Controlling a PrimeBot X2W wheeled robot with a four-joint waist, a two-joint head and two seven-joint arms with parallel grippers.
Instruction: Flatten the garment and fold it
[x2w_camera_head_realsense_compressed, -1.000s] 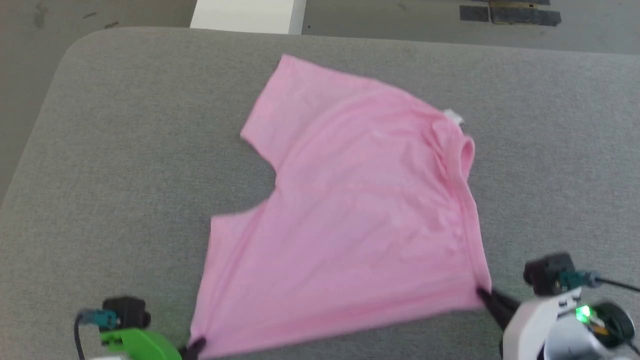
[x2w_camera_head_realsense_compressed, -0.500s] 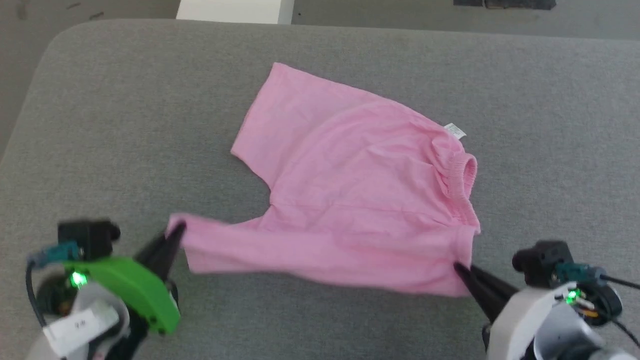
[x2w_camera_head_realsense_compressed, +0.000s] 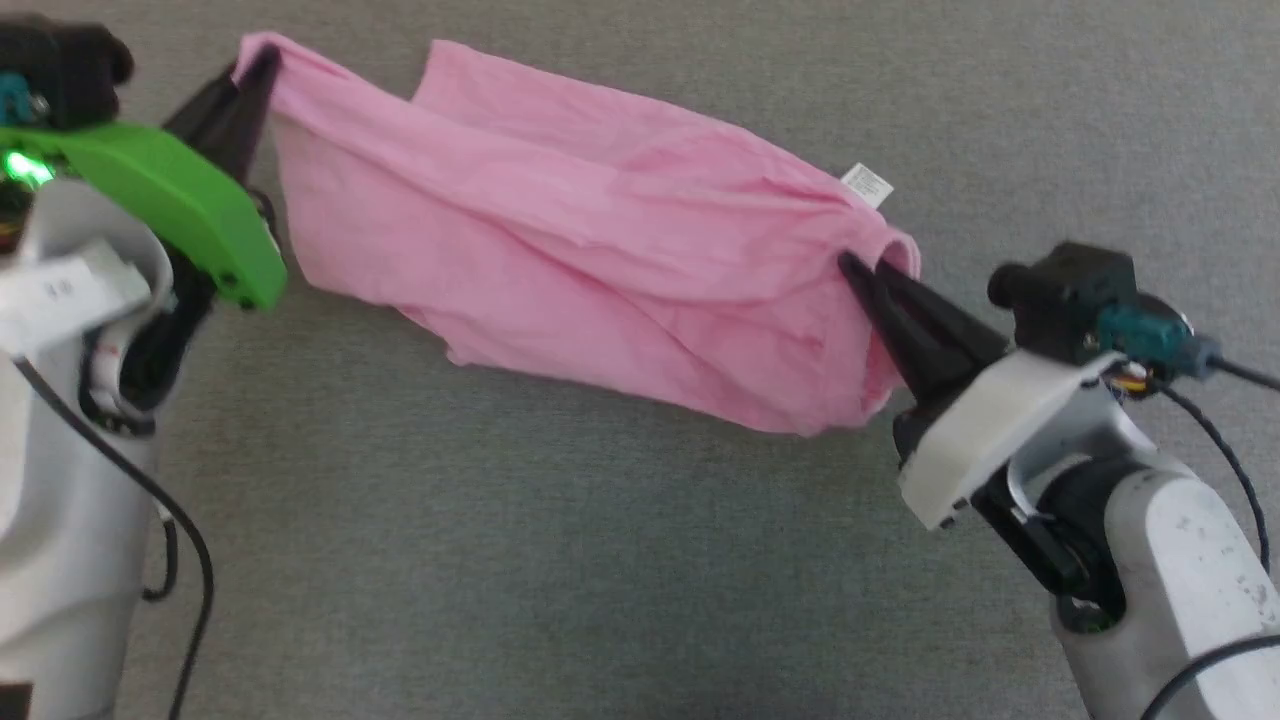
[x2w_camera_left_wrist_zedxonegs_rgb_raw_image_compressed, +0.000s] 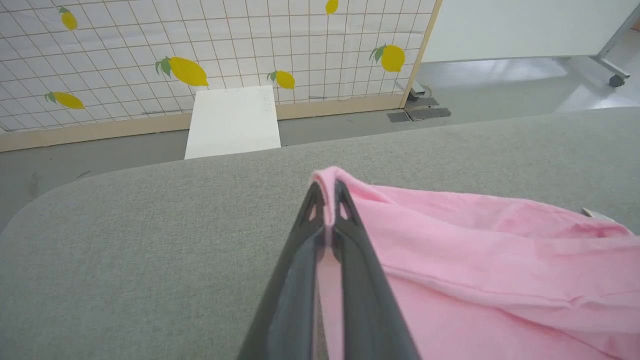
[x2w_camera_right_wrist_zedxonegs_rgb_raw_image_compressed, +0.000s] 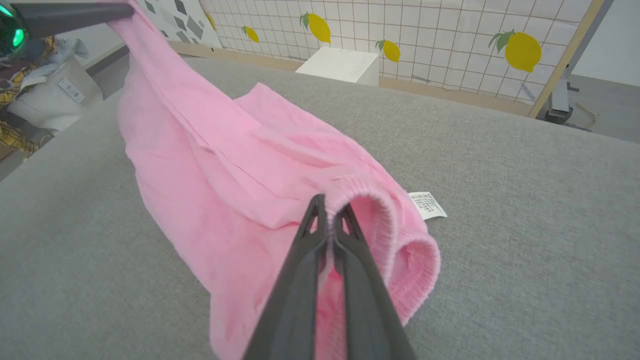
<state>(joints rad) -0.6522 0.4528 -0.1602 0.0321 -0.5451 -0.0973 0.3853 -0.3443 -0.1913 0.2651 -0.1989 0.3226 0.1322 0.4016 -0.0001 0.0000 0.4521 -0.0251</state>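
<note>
Over the grey counter (x2w_camera_head_realsense_compressed: 600, 560), my left jaws at 10 o'clock, right jaws at 3 o'clock, both clamped tight on the garment (x2w_camera_head_realsense_compressed: 560, 250)

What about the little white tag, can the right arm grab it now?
Probably not yet. The right gripper is shut on the waistband of the garment, so it is busy. The tag lies close by with nothing covering it, so it could likely reach after letting go.
</note>
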